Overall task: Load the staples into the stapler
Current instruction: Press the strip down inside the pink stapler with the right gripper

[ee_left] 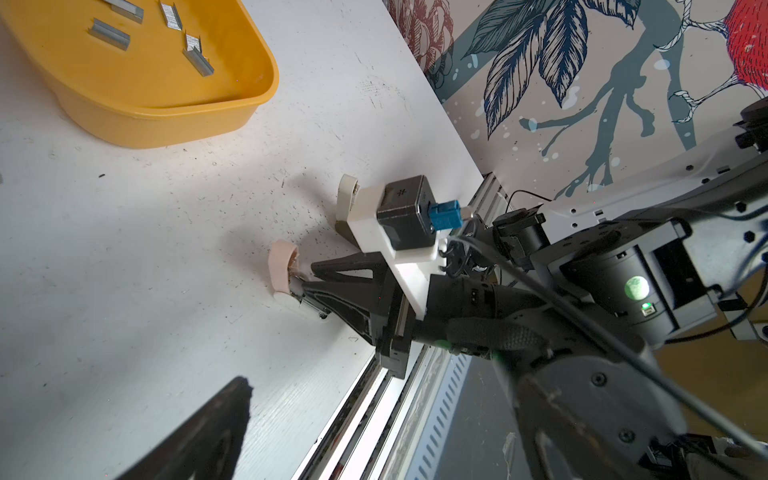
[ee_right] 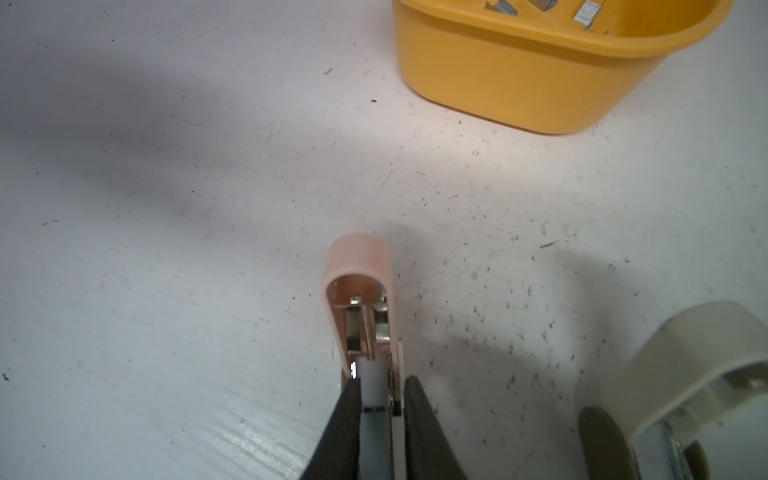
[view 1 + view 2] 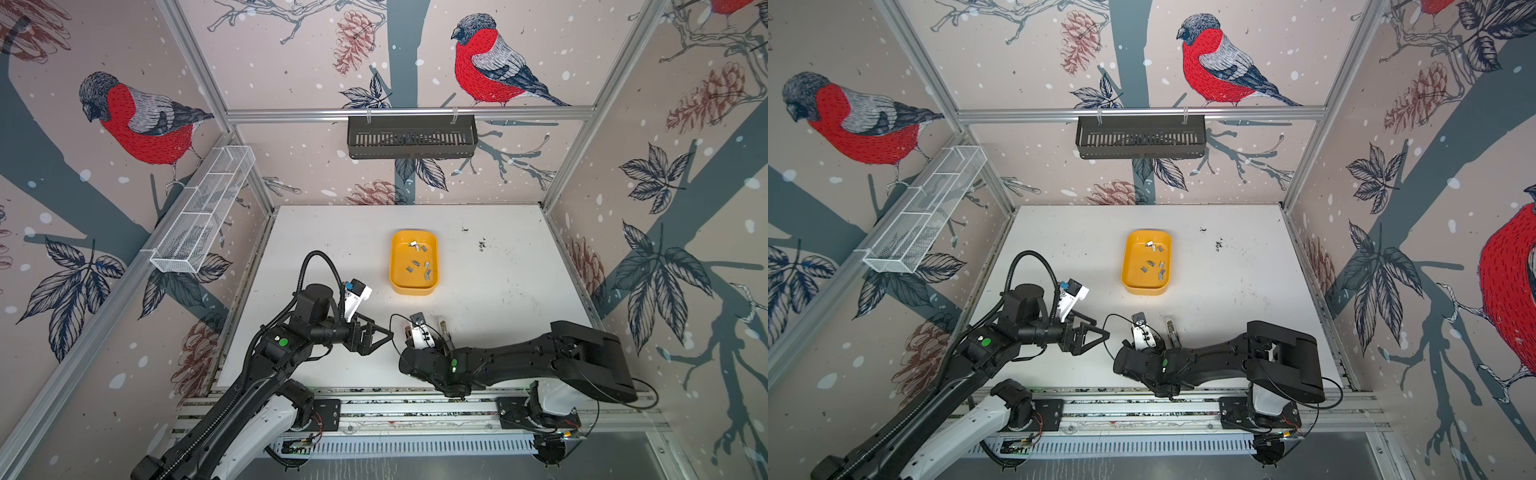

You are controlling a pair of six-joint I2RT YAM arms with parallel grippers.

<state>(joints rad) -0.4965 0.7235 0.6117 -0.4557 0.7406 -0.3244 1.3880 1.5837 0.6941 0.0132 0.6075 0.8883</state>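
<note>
Right jaws pinch pink stapler (image 2: 359, 257), clear only in wrist views.

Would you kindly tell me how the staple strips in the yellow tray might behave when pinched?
The staple strips look tiny, so probably light. Shiny metal likely slides on the smooth yellow tray. Their ribbed rows might snap if pinched hard.

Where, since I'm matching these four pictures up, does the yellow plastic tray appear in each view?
A top view: yellow plastic tray, mid-table, just right of picture centre.
A top view: mid-table, about picture centre.
Left wrist: upper-left corner, partly cropped.
Right wrist: upper right, side wall showing, cropped.
Shared landmark: short grey metal staple strips lying inside it.
</note>
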